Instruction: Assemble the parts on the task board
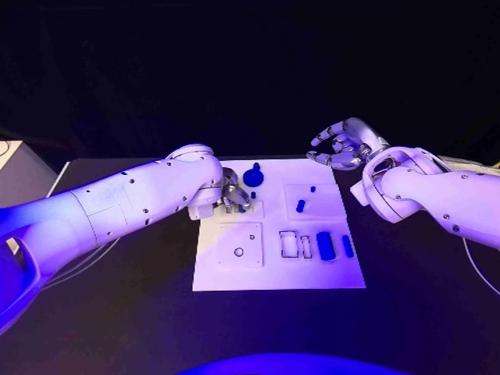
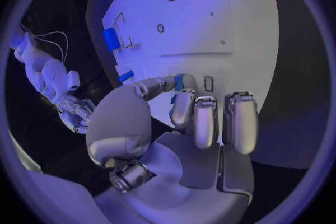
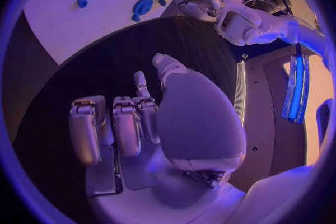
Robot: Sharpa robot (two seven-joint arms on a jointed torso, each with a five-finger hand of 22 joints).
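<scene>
Left hand (image 1: 230, 195) low over the task board's (image 1: 275, 273) far-left region, fingers (image 2: 204, 120) curled toward the thumb with a small blue part (image 2: 180, 82) pinched between; which way that part's long axis runs cannot be told. Just beyond these fingers: round blue knob (image 1: 254, 176). At the board's near right, two blue bars (image 1: 326, 245) lie side by side, long axes along the board's length. Right hand (image 1: 342, 145) above the bench (image 1: 430, 312) off the board's far corner, fingers curled in, holding nothing.

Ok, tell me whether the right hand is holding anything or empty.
Empty. The right hand hovers over bare black table beyond the task board, fingers curled in with nothing between them.
</scene>
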